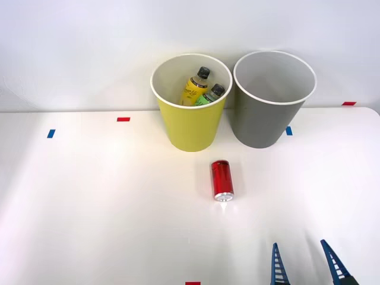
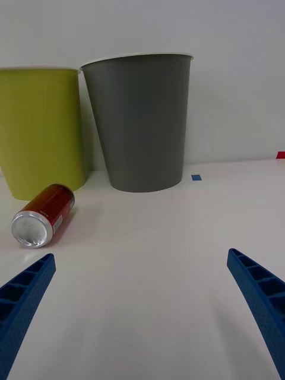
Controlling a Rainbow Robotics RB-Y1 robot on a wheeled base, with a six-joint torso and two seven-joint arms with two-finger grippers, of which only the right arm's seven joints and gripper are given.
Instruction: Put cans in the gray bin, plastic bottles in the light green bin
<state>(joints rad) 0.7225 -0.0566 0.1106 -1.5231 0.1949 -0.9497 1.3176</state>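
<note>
Lying loose before both bins, red can point(image 1: 222, 180), end effector point(image 1: 306, 261) spread wide, empty, near table edge

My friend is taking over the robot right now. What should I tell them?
Right hand: open, holding nothing, low over the near table edge.
Both plastic bottles, yellow-label bottle and green-label bottle, are in the light green bin: done.
Red can lies on its side on the table, in front of the bins, silver end toward the robot.
Left: pick up the red can and drop it in the gray bin. The gray bin's bottom is hidden.
</note>
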